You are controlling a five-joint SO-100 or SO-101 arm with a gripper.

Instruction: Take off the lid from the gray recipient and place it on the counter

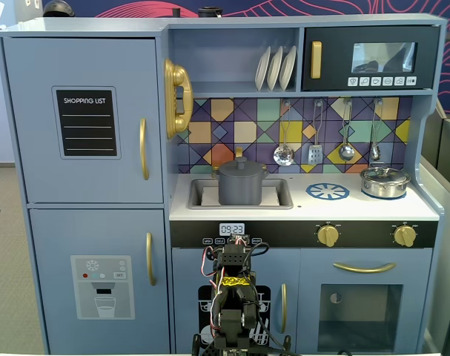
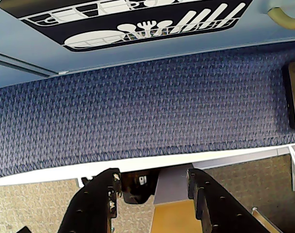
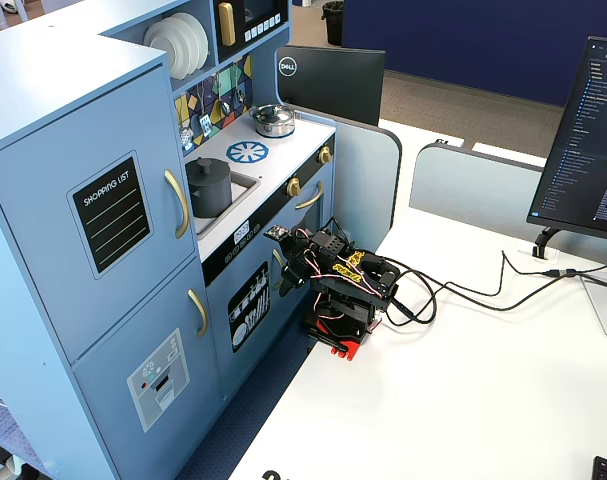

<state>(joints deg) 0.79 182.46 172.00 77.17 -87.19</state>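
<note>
The dark gray pot stands in the sink recess of the white counter, with its gray knobbed lid on top. Both also show in the other fixed view, the pot with the lid on the counter. My arm is folded low on the white table, in front of the kitchen's lower doors and well below the counter. My gripper is open and empty and points down over the table edge toward blue carpet. In a fixed view it faces the dishwasher door.
A shiny silver pot with its lid sits at the counter's right, beside the blue burner ring. Utensils hang above the counter. A monitor and cables lie on the table to the arm's right.
</note>
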